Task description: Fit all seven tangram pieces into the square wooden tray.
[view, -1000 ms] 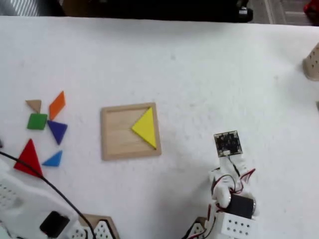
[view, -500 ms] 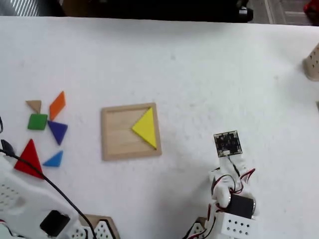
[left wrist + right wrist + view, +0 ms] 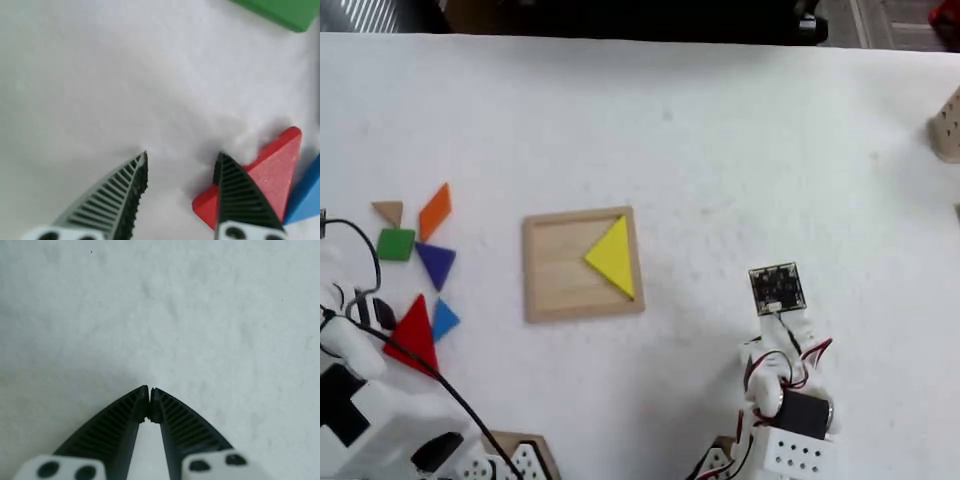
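The left gripper is hanging low over the white table with its two fingers spread wide, holding nothing. One finger is sitting over the edge of the red triangle and the other is standing over bare table. I am guessing it is trying to pick up this red piece, so it should be sliding sideways until the piece is lying between both fingers, then going down flat and squeezing on two straight sides, not on a pointy corner. The blue triangle is touching the red one, so a slow squeeze is looking best, or the blue one may be getting dragged along. The square wooden tray is waiting well apart in the middle of the table, with the yellow triangle already lying inside it. The green square, purple triangle, orange piece and small tan triangle are lying together near the left arm. The right gripper is squeezed tight on nothing, over bare table. Compared with a second ago, the red triangle is now lying nearer the tray and bumping the blue triangle, which has been nudged along too, and the left arm is reaching further in beside them
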`<state>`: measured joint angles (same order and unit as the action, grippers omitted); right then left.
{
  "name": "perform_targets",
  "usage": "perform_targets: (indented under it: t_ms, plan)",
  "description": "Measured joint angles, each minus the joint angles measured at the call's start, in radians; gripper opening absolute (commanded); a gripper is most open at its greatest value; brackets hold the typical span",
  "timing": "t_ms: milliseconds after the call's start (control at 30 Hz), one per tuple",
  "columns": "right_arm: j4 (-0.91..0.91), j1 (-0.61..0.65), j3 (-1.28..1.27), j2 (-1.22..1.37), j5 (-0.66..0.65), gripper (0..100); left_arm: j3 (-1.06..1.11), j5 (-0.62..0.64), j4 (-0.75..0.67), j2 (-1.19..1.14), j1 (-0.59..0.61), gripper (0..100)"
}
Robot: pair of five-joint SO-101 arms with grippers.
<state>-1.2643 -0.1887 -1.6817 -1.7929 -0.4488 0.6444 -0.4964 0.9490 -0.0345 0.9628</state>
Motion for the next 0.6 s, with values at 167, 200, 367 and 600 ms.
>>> perform_targets:
  t_ms: [167,200,367,600]
  plan:
    - [0.000,0.000,0.000,0.000,0.000,1.8,0.031,0.000,-0.020,0.063,-0.002,24]
    - [0.000,0.000,0.000,0.000,0.000,1.8,0.034,0.000,-0.020,0.086,-0.002,24]
    - [0.000,0.000,0.000,0.000,0.000,1.8,0.094,0.031,-0.017,0.242,-0.006,24]
    - [0.000,0.000,0.000,0.000,0.000,1.8,0.310,0.038,-0.008,0.436,-0.095,24]
